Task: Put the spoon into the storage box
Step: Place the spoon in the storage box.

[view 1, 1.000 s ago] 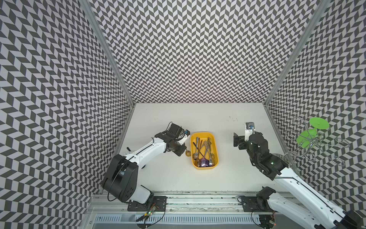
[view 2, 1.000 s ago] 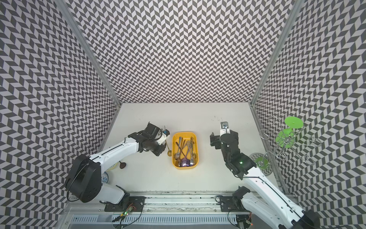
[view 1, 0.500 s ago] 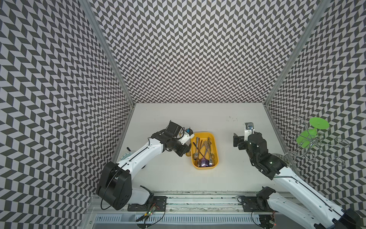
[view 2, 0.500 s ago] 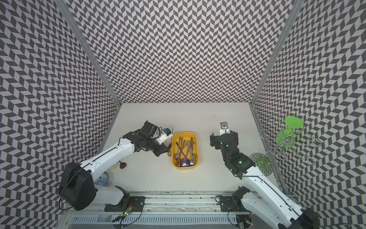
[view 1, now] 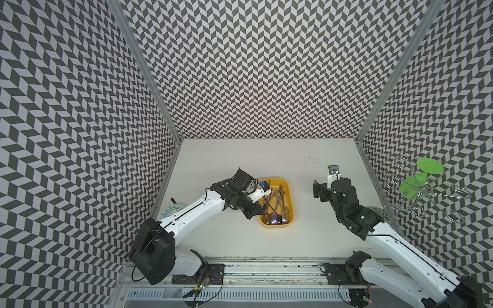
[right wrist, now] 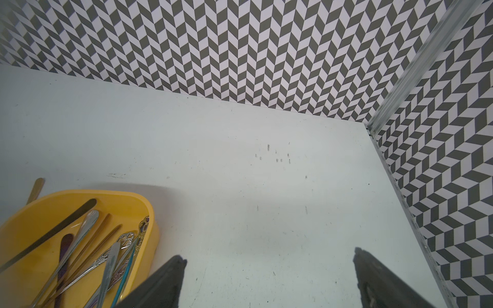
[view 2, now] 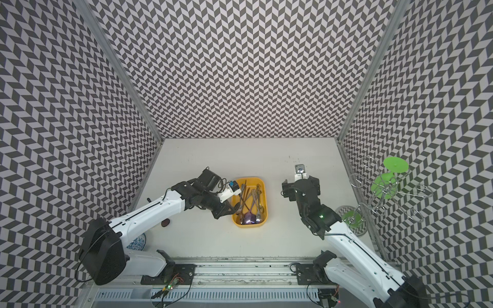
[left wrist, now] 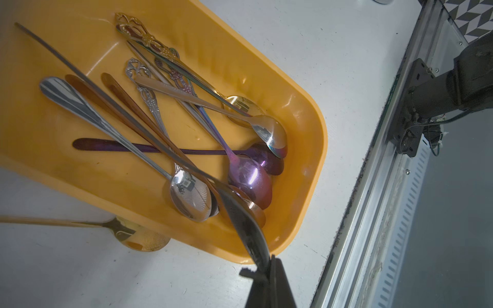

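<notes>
**A:** I see the left arm has swung across. The left gripper [left wrist: 262,268] now hangs over the corner of the storage box [left wrist: 306,160], no longer beside it.

**B:** Jaws?

**A:** Narrow, pinching the dark spoon [left wrist: 240,213] by its bowl, lower middle of the left wrist view. The handle stretches over the box. The right gripper [right wrist: 269,257] gapes wide, empty.

**B:** Risk?

**A:** I fear the bowl sits over the rim. Released there, it could tip out beside the gold spoon [left wrist: 138,236].

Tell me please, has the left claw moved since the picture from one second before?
Yes. In a top view the left claw, holding the dark spoon, has shifted toward the yellow storage box and now reaches its rim.
</notes>
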You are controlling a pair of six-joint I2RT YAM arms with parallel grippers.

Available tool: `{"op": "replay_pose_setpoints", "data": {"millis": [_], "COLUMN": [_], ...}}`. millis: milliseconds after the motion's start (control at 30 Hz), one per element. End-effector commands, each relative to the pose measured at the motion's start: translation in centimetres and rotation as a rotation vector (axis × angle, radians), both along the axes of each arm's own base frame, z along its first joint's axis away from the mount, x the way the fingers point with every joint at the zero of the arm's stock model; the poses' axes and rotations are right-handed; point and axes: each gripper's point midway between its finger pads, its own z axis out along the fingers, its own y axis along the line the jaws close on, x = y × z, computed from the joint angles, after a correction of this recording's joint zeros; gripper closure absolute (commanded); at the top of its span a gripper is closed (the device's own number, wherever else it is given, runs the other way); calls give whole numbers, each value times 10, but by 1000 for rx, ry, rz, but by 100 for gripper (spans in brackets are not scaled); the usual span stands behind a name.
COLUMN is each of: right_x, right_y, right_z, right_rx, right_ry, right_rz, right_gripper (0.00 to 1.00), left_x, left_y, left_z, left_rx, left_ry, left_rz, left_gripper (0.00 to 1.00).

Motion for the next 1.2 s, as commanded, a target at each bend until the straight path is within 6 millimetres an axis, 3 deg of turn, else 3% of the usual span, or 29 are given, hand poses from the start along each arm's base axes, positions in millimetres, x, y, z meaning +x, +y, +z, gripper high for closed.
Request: {"op": "replay_pose_setpoints", "data": {"millis": [0, 100, 233, 400, 567, 933, 1167], "right_x": [3, 3, 6, 11, 17, 18, 15], "right_y": [-2, 2, 17, 53, 104, 208, 264], "right_z": [14, 18, 28, 47, 51, 27, 11], "right_rx": [18, 31, 72, 176, 210, 174, 177], "right_ry": [-45, -34, 12, 70, 156, 392, 511], "right_rz": [-14, -1, 53, 164, 287, 419, 475], "right_gripper": [0, 0, 0, 4, 4, 6, 15], "left_x": [-4, -3, 5, 43, 69, 113, 131], "left_y": [-4, -3, 1, 22, 52, 132, 189], "left_z": [-3, 0, 8, 32, 38, 41, 45], "left_rx": [-10, -18, -47, -107, -114, -60, 11], "left_ry": [21, 18, 7, -36, -83, -202, -277], "left_rz": [-4, 2, 38, 174, 284, 577, 779], "left_gripper": [68, 45, 37, 29, 19, 8, 1]}}
